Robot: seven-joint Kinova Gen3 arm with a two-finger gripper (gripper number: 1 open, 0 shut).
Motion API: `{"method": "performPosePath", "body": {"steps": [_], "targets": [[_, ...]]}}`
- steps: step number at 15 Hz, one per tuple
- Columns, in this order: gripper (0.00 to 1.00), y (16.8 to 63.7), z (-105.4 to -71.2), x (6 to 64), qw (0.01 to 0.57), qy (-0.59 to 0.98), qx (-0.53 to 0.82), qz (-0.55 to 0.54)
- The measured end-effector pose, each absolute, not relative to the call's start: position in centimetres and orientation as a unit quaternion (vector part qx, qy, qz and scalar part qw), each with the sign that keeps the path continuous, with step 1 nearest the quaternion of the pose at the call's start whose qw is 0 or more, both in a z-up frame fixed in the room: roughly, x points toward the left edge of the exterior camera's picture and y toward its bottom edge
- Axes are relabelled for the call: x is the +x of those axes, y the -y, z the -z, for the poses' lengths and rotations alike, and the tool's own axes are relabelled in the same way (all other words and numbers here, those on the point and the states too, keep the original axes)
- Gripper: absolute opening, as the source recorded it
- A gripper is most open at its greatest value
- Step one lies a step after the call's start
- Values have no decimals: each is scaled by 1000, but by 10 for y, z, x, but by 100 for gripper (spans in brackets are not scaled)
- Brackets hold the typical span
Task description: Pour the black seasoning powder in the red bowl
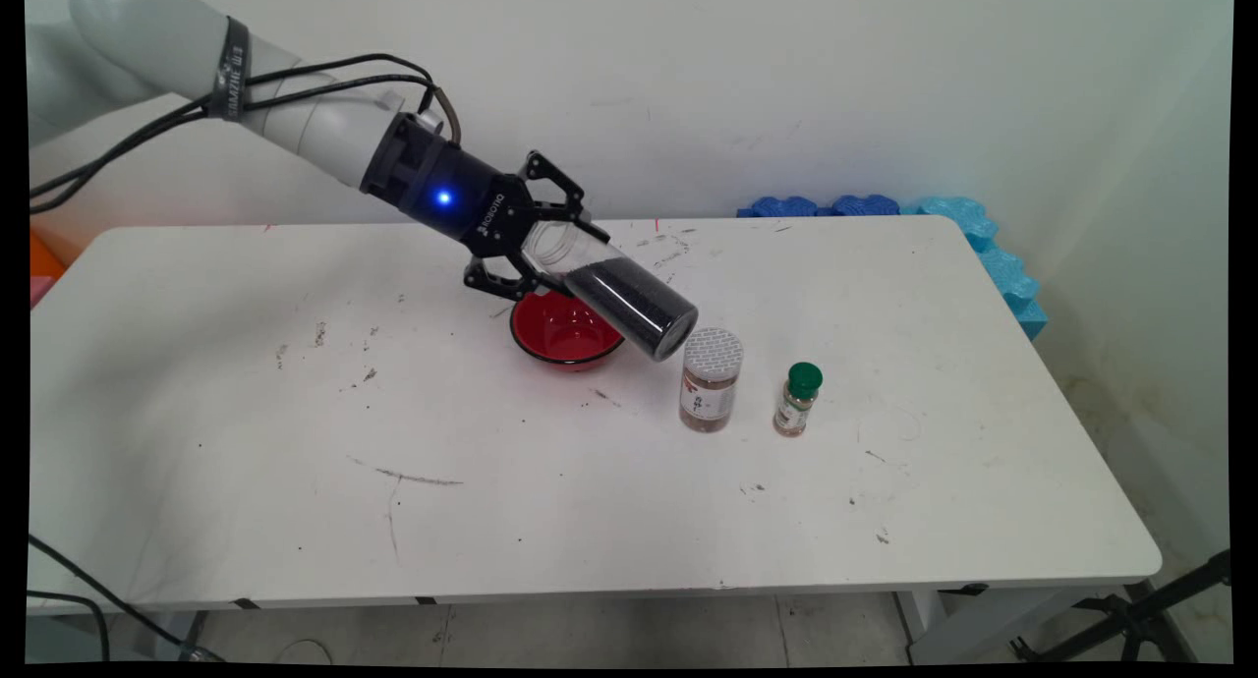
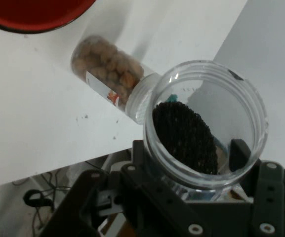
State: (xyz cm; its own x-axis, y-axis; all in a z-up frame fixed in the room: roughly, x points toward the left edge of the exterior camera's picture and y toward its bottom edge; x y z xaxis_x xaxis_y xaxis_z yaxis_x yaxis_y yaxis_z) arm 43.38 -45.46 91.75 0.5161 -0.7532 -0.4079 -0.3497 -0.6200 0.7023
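white wall behind, scuffed white table (image 1: 246, 442) with blue foam blocks (image 1: 993, 255) past its far right corner. left to right i see my gripper (image 1: 536, 241) clamped on a clear jar of black grains (image 1: 614, 290), long axis tilted down to the right, base out to the right of the red bowl (image 1: 562, 331). right of that stand a silver-lidded jar (image 1: 710, 380) and a green-capped bottle (image 1: 798, 399).

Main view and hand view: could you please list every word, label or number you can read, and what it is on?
"ROBOTIQ": white lettering on the gripper body.
Strap round the arm: white print, too small to read.
Label on the brown-filled jar: red marks, unreadable in both views.
Green-capped bottle: label too small to read.
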Motion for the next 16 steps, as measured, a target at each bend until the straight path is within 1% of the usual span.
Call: {"method": "performPosePath", "body": {"steps": [16], "targets": [[0,461,-914,428,239,198,855,416]]}}
